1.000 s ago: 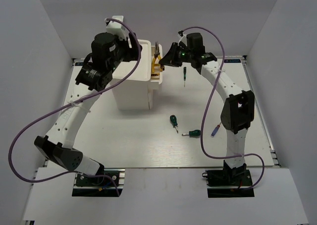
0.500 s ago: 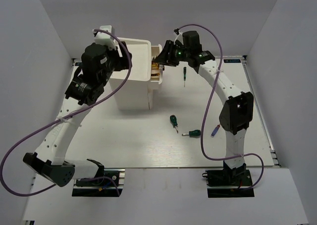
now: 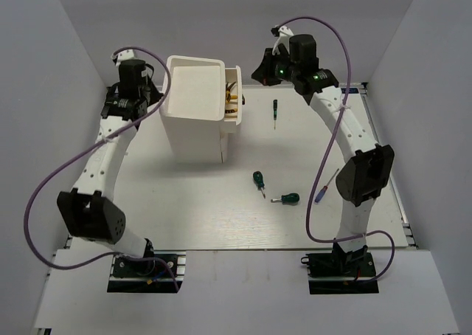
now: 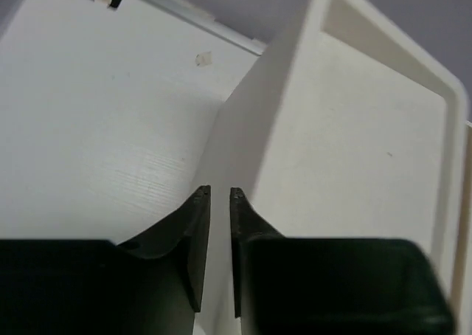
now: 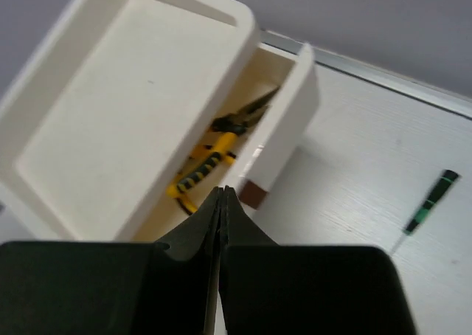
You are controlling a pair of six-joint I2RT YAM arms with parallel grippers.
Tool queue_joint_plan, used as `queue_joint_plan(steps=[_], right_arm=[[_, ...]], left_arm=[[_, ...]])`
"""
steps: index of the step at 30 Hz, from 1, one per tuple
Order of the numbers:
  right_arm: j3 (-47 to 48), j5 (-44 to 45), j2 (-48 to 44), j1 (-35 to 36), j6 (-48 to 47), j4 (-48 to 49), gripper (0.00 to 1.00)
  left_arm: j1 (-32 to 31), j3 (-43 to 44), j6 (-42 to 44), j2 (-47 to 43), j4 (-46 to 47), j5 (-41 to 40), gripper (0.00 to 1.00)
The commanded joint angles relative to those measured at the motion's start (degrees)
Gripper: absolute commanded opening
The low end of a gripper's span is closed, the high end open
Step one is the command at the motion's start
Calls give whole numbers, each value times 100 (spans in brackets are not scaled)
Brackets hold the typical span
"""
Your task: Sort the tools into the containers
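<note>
The tall white cabinet (image 3: 193, 110) stands at the back left. Its top drawer (image 3: 234, 102) is pulled out to the right. Yellow-handled pliers (image 5: 210, 158) lie inside it, also seen from above (image 3: 230, 97). My right gripper (image 3: 263, 72) is shut and empty, above and right of the drawer; the wrist view (image 5: 223, 190) shows it over the dark knob (image 5: 251, 194). My left gripper (image 3: 140, 97) hangs left of the cabinet (image 4: 354, 143), its jaws (image 4: 220, 194) almost together with nothing between. The slim dark screwdriver (image 3: 274, 112), two green-handled ones (image 3: 258, 179) (image 3: 287, 198) and the purple-handled one (image 3: 323, 190) lie on the table.
The white table (image 3: 184, 209) is walled in by grey panels on the left, back and right. Purple cables loop from both arms. The slim screwdriver (image 5: 426, 208) lies right of the drawer. The lower drawers are hidden under the cabinet top.
My left arm has swung off the cabinet top to its left side. My right gripper has pulled back up and right from the drawer, and the pliers now lie inside it.
</note>
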Motion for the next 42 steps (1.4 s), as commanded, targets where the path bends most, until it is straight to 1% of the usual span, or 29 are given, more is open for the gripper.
queue_joint_plan(steps=[1,2,4,5,8,9,11,12,13,15,16,19,21,24,27,29,30,31,32,33,34,35,36,37,38,39,40,41,42], right_arm=[[161,459,329,-111,-1198,-549,0],[301,451,574,-94,-1382,-681,0],[425,372,725,-76,-1567,-814,0],[565,371,943,-41,-1559,-875,0],[951,196,1260,29,-1831,-998,0],[1014,-248,1383,73,-1806,-1095,0],[1067,-681,1534,64,-1718,-920,0],[1076,-1371,1595,73,-1631,-789,0],[1084,-1586,1665,91,-1630,-736,0],[858,-2217,1605,134,-1358,-237,0],[752,-2308,1561,135,-1209,131,0],[505,-2722,1499,214,-1032,642,0],[653,-2949,1551,266,-997,662,0],[803,-3038,1648,345,-971,636,0],[917,-3266,1762,381,-638,759,0],[883,-3424,1806,390,-410,1012,0],[856,-3425,1807,416,-364,1049,0],[856,-3286,1789,425,-381,910,0],[856,-3137,1754,425,-808,760,0],[839,-2761,1667,416,-986,620,0],[673,-2392,1579,416,-1171,523,0],[376,-2197,1387,364,-1512,574,13],[216,-1943,1211,346,-1559,609,21],[-108,-1836,1139,285,-1820,592,30],[-198,-1826,1008,197,-2119,522,37],[-260,-2026,1007,118,-2435,365,47],[-304,-2132,1007,82,-2769,268,53],[-556,-2264,989,-14,-2929,197,58],[-646,-2544,989,-41,-3453,170,67]], left_arm=[[522,373,-546,273,-338,623,30],[610,426,-546,379,-339,747,42],[734,488,-546,651,-339,1106,50],[812,488,-546,713,-339,1239,51],[866,340,-494,784,-85,1714,51],[866,252,-494,784,20,1819,51],[919,-29,-441,731,398,2285,51],[919,-256,-380,610,539,2617,51],[919,-415,-310,539,992,2864,51],[980,-513,-309,485,1111,3242,51],[980,-513,-231,485,1111,3383,51],[980,-513,-125,555,1120,3718,51],[1033,-513,-72,556,1050,3780,51],[1033,-636,-72,556,1111,3920,51],[1033,-637,-125,617,1164,4043,51],[1033,-637,-125,617,1164,4044,51],[1033,-637,-125,617,1164,3983,53],[1033,-637,-125,617,1051,3895,59],[1033,-558,-125,617,815,3555,63],[1085,-496,-125,565,647,3325,67],[1086,-435,-203,565,454,3062,72],[1138,-373,-256,495,278,2546,75],[1199,-303,-378,442,-46,2280,77],[1200,-303,-458,389,-188,1860,78],[1287,-303,-459,258,-268,1777,79],[1366,-303,-459,196,-321,1776,79],[1367,-363,-459,134,-321,1715,79],[1428,-425,-459,134,-321,1776,79],[1428,-426,-459,56,-321,1776,79]])
